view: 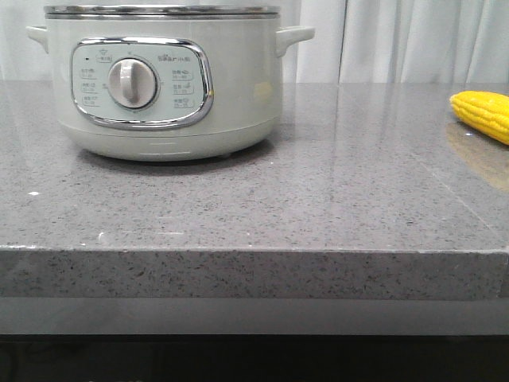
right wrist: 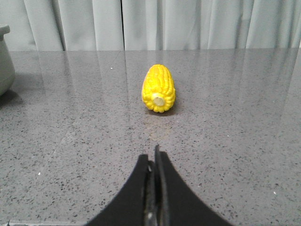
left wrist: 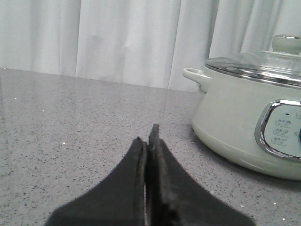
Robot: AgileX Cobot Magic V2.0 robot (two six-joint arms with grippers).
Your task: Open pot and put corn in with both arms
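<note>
The pale green-white pot stands at the left of the grey counter, its dial facing me. In the left wrist view the pot carries a glass lid with a knob. The yellow corn lies at the counter's right edge; it also shows in the right wrist view, end-on. My left gripper is shut and empty, low over the counter, left of the pot. My right gripper is shut and empty, a short way in front of the corn. Neither gripper shows in the front view.
The grey speckled counter has a thick front edge. White curtains hang behind it. The pot's edge shows at the left of the right wrist view.
</note>
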